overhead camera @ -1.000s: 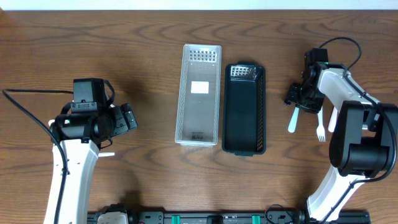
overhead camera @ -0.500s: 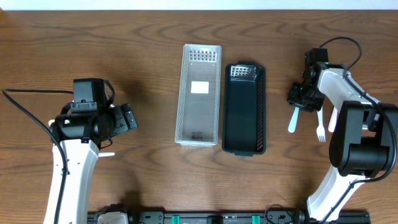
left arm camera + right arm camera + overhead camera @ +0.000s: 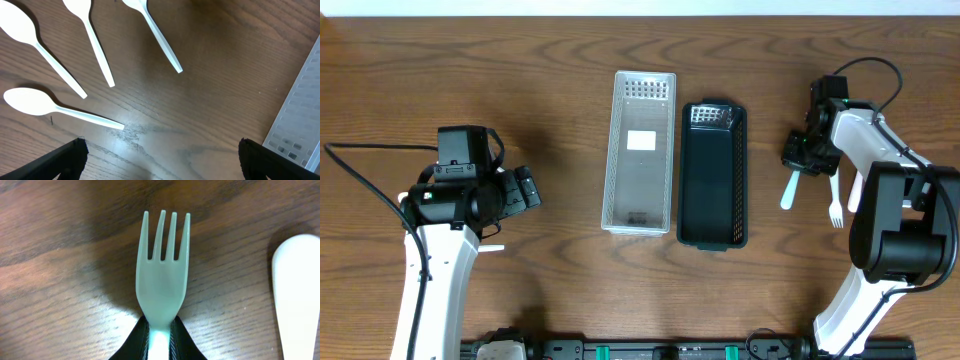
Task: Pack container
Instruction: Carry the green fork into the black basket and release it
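A clear slotted container (image 3: 640, 150) and a black one (image 3: 713, 175) lie side by side at the table's middle. My right gripper (image 3: 803, 157) is to their right, down at the table. In the right wrist view it (image 3: 161, 332) is shut on the neck of a white plastic fork (image 3: 162, 275), tines pointing away over the wood. My left gripper (image 3: 161, 147) hangs open above bare wood. Several white spoons (image 3: 60, 107) lie ahead of it, and the clear container's edge (image 3: 300, 115) is at its right.
A second white fork (image 3: 835, 203) lies on the table just right of the held one. Another white utensil's rounded end (image 3: 297, 290) shows beside it. My left arm (image 3: 455, 200) covers most of the spoons in the overhead view.
My right gripper has closed on the fork, and the fork's far end has shifted slightly to the left. The left arm has not moved.
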Available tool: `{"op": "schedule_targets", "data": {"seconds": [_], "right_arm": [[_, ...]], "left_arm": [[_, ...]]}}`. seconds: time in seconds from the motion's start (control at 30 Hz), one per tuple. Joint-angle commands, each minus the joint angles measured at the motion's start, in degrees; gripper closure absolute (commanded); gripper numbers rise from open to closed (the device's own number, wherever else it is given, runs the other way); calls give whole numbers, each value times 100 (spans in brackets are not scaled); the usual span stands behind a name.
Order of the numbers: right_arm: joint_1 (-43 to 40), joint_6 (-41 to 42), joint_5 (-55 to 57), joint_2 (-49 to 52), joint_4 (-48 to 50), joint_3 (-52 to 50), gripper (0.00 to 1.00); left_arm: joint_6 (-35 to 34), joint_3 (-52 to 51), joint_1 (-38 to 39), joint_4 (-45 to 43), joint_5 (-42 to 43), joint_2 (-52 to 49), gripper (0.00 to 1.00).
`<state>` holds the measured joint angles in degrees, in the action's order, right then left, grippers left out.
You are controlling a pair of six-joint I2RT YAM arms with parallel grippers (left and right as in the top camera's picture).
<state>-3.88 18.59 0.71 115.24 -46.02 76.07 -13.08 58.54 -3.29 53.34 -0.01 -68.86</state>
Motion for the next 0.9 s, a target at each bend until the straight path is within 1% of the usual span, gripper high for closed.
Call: {"op": "schedule_targets", "data": {"seconds": [0.0, 0.13, 0.3, 0.43, 0.6, 0.7, 0.83, 0.87], "right_arm": [[98, -245, -308, -192, -181, 433, 99], [348, -433, -564, -726, -584, 1067, 99], [1086, -426, -564, -1394, -820, 1622, 99], [1775, -94, -396, -1523, -955, 1615, 99], [2413, 509, -223, -1244, -962, 1233, 99], [2623, 717, -223, -990, -807, 887, 99], [2752, 752, -227, -737, -627, 579, 99], [2754, 750, -227, -726, -623, 564, 97]], "left_arm": [[98, 127, -28, -9, -52, -17, 2], [96, 127, -28, -13, -52, -17, 2], [96, 127, -28, -13, -52, -31, 2], [98, 127, -28, -20, -52, -37, 2], [96, 127, -28, -28, -52, -37, 2], [96, 127, -28, -28, -52, -37, 2], [96, 127, -28, -28, -52, -37, 2], [96, 127, -28, -28, -52, -37, 2]]}}
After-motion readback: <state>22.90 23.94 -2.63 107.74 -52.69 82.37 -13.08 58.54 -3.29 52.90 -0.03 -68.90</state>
